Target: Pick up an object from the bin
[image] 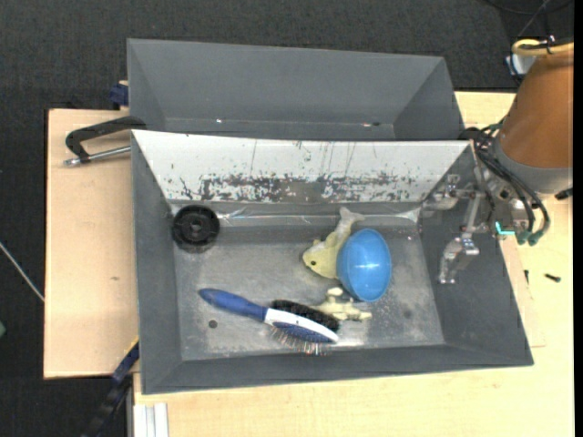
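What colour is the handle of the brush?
The brush handle is dark blue, best seen in the camera view.

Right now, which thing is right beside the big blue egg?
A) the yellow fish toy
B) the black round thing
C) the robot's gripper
A: the yellow fish toy lies against the left side of the blue egg; the black round thing sits far off to the left.

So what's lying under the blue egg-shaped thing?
A pale yellow toy pokes out from beneath the blue egg at its left and top edges. The egg covers the rest of it, so its full shape stays hidden.
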Controlling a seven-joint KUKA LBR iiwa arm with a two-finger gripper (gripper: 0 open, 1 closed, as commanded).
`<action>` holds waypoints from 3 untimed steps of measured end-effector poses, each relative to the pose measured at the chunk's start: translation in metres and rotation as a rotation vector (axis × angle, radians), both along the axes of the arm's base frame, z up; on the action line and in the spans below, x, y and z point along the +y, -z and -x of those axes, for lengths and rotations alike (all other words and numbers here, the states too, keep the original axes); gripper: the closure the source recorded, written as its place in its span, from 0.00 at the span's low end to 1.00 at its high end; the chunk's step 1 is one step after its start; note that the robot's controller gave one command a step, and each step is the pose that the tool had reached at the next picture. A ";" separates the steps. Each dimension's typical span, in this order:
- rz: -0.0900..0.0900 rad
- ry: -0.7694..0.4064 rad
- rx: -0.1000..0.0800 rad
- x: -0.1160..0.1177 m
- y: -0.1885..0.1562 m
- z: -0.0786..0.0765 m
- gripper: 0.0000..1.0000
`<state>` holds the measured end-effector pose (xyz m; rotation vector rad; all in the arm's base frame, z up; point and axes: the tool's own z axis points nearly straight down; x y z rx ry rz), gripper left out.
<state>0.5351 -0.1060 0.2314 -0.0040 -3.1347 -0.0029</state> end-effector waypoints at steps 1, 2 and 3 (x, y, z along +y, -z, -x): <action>0.001 0.238 -0.010 0.011 0.162 -0.012 0.00; 0.002 0.193 -0.018 0.074 0.158 -0.010 0.00; 0.002 0.205 -0.021 0.142 0.154 -0.024 0.00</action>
